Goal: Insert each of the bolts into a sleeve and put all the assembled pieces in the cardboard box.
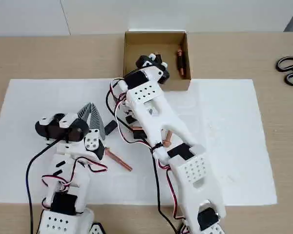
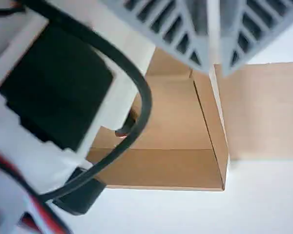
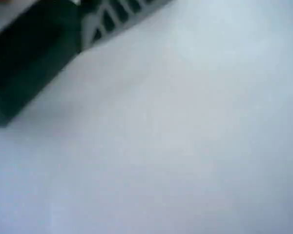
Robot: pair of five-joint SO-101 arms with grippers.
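Note:
The cardboard box (image 1: 132,41) stands at the back of the table, and one copper-and-black assembled piece (image 1: 181,61) lies along its right wall. My right gripper (image 1: 154,61) hangs over the box's left half; something small and copper shows at it, too hidden to name. My left gripper (image 1: 90,106) rests low over the white paper at the left, its grey fingers meeting at the tips with nothing between them. A copper bolt with a dark end (image 1: 119,161) lies beside the left arm. Another copper piece (image 1: 167,138) pokes out from under the right arm. In the left wrist view the box (image 2: 185,165) lies beyond the shut gripper (image 2: 215,68).
A white paper sheet (image 1: 224,126) covers the middle of the table, with open room on its right half. Black scissors (image 1: 290,69) lie at the table's far right edge. The right arm's body and its cables (image 1: 122,105) cross between the left gripper and the box.

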